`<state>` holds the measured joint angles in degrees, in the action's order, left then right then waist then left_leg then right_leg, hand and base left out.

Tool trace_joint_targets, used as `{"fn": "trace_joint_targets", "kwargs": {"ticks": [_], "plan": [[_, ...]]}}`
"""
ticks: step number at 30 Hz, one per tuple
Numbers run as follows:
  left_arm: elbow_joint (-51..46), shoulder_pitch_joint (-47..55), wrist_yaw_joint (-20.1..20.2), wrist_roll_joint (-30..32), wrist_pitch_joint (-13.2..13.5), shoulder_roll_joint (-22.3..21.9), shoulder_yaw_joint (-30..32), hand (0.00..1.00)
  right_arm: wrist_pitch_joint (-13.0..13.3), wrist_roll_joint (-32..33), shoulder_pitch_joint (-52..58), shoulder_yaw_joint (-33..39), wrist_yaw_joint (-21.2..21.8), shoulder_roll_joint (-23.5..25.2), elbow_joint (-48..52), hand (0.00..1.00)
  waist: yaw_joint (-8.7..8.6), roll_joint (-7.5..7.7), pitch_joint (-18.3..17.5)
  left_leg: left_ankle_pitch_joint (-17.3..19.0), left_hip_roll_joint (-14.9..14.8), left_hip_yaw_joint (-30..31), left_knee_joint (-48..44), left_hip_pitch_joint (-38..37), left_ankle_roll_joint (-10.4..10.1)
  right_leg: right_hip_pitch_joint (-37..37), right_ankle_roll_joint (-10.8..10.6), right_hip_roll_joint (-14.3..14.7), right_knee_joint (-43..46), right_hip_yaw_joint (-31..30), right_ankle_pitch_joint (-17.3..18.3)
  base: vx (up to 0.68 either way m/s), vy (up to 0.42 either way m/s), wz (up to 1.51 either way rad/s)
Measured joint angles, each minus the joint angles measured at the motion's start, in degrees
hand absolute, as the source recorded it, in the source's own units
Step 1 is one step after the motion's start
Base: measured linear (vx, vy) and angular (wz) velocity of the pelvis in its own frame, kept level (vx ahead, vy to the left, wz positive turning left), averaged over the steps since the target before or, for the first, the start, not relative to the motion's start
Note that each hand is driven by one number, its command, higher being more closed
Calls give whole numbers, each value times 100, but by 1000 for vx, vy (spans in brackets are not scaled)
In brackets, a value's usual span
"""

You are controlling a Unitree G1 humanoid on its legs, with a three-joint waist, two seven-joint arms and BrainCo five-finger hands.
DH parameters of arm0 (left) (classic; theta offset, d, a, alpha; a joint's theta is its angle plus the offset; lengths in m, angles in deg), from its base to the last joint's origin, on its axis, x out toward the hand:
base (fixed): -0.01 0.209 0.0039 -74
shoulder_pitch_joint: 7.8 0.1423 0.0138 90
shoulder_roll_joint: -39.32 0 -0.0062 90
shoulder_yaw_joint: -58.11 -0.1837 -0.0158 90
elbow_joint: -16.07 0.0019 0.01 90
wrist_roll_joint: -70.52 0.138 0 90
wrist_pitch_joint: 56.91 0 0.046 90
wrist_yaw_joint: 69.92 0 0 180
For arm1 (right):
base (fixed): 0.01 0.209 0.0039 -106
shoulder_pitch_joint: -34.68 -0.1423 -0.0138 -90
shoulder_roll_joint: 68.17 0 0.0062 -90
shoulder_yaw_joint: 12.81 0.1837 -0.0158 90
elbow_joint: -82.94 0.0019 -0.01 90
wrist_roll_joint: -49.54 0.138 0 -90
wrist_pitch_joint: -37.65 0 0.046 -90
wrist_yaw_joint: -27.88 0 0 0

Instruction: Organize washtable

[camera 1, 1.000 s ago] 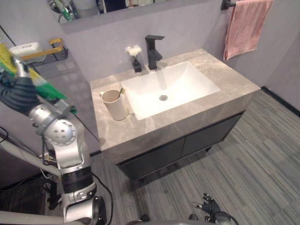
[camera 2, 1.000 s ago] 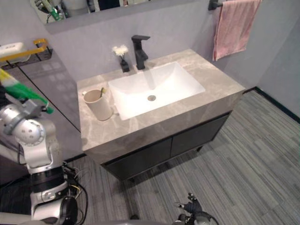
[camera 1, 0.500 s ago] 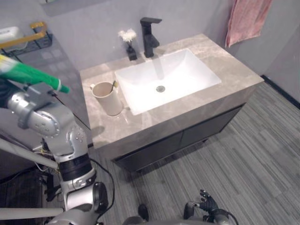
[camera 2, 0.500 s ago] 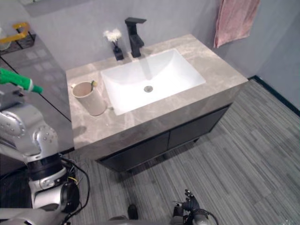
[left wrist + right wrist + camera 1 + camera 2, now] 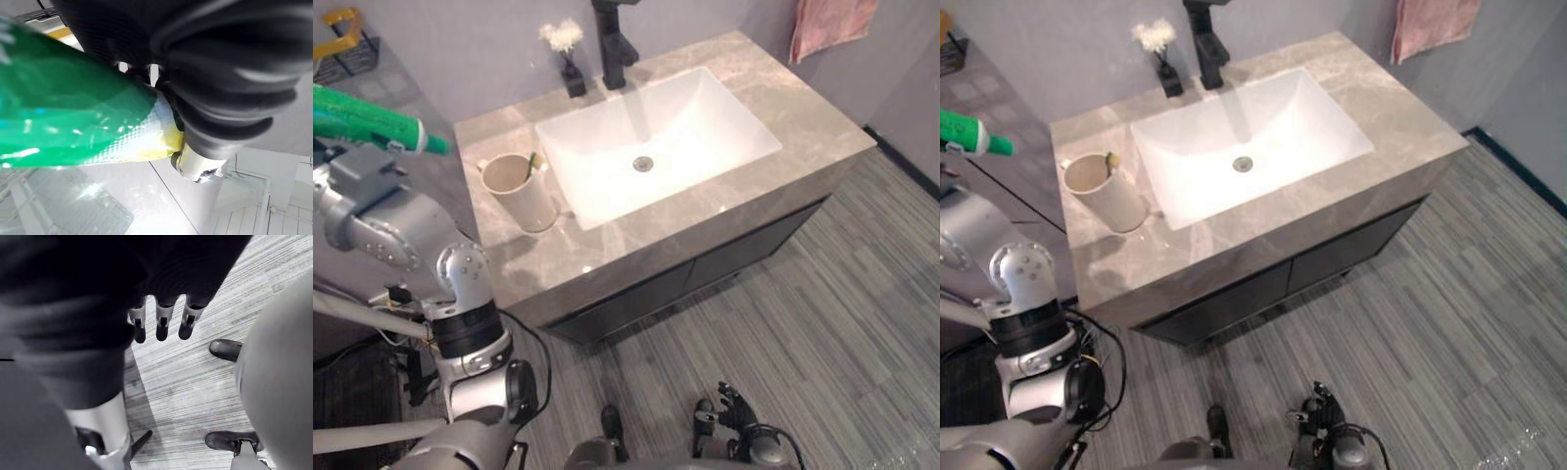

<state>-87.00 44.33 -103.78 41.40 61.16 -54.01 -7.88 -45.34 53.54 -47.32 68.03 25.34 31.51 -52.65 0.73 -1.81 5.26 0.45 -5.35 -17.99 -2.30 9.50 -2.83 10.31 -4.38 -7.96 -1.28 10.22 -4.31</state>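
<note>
Nearest, the right hand (image 5: pixel 161 323) is hung over the grey striped floor (image 5: pixel 862 323), its fingers straight and loosely spread. To the left, a green plastic tube (image 5: pixel 367 119) is seen against the left hand (image 5: pixel 220 63), off the grey marble washtable (image 5: pixel 808 122); it is clasped there. Farther off, a beige cup (image 5: pixel 521 196) is set beside the white basin (image 5: pixel 695 117).

I've tipped the head camera down, so the whole view has shifted. The green tube (image 5: pixel 372 119) has levelled out, its tip now farther back, left of the cup (image 5: pixel 519 191).
</note>
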Motion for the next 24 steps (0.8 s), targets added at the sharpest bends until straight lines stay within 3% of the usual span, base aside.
{"fn": "trace_joint_targets", "kwargs": {"ticks": [11, 24], "plan": [[0, -274, 80, -57, 64, 0, -107, 100, 13, 4, -77, 22, -9, 35, 157, 0, 6, 2, 285, 1, -7, -119, -25, 125, -1, 207, 18, 6, 35, -135, -17, -9, -5, -6], [-42, -18, 262, 80, 85, -80, -413, 100, 63, 61, -81, 244, -47, 150, 206, 0, 13, -1, 386, 7, -28, -125, -63, 231, -3, 309, 41, 29, 12, -220, -46, 0, 0, 0]]}}
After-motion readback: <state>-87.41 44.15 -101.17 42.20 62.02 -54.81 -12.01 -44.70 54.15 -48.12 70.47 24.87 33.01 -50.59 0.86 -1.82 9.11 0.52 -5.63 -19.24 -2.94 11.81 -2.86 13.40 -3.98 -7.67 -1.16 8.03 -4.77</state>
